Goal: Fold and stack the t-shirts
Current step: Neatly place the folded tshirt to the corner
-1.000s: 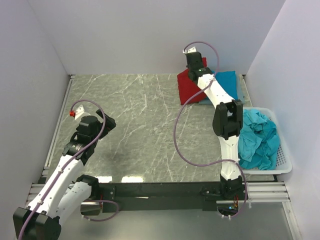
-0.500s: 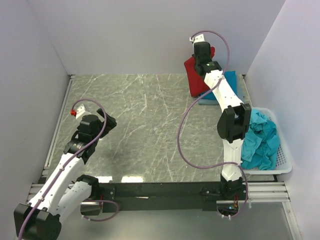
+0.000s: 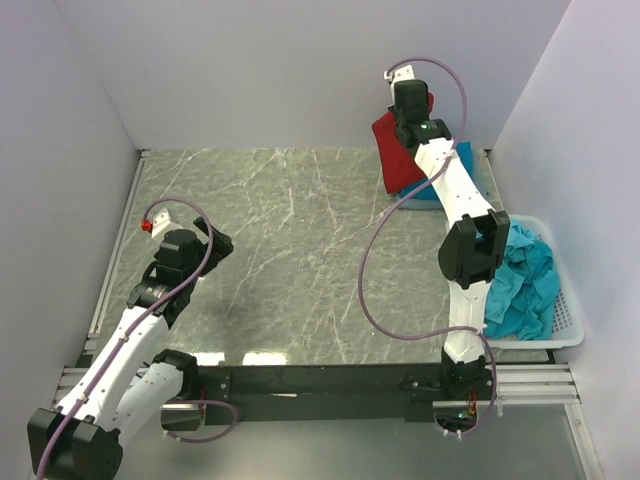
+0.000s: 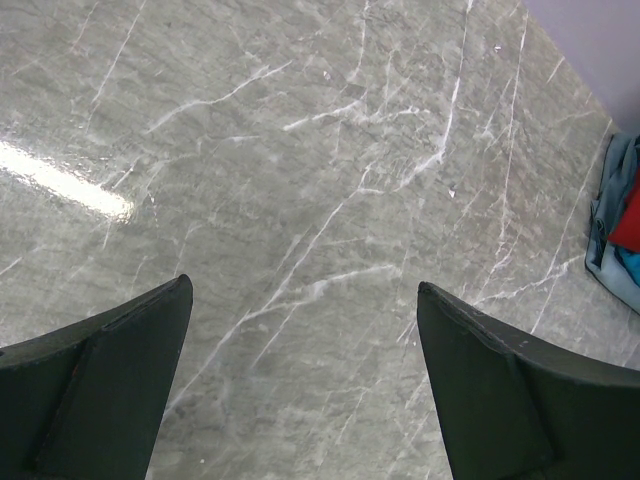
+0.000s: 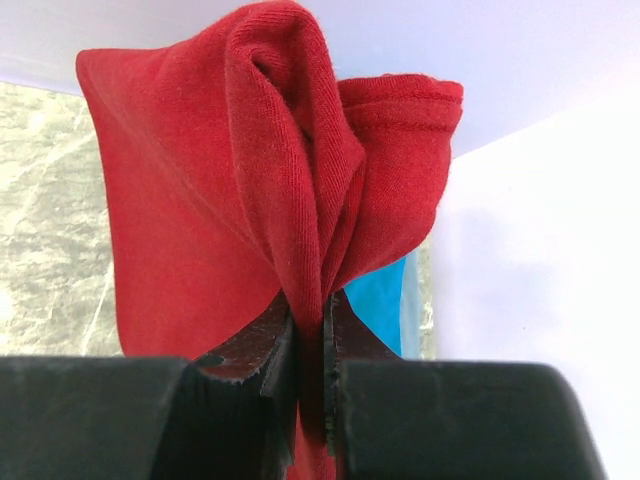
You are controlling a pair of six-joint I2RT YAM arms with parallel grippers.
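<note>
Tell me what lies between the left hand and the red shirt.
Nothing but bare table: the top view shows an open stretch of marble from the left hand to the red shirt.

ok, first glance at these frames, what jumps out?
The red t-shirt, pinched in the right gripper and hanging bunched over the folded teal t-shirt at the far right corner. Next, the crumpled teal t-shirts heaped in the white basket at the right edge. The left gripper hovers open over the marble table.

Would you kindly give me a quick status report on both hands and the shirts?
Right hand shut on red t-shirt, raised over teal-blue t-shirt at far right corner. Left hand open over table. Nothing in the way.
</note>
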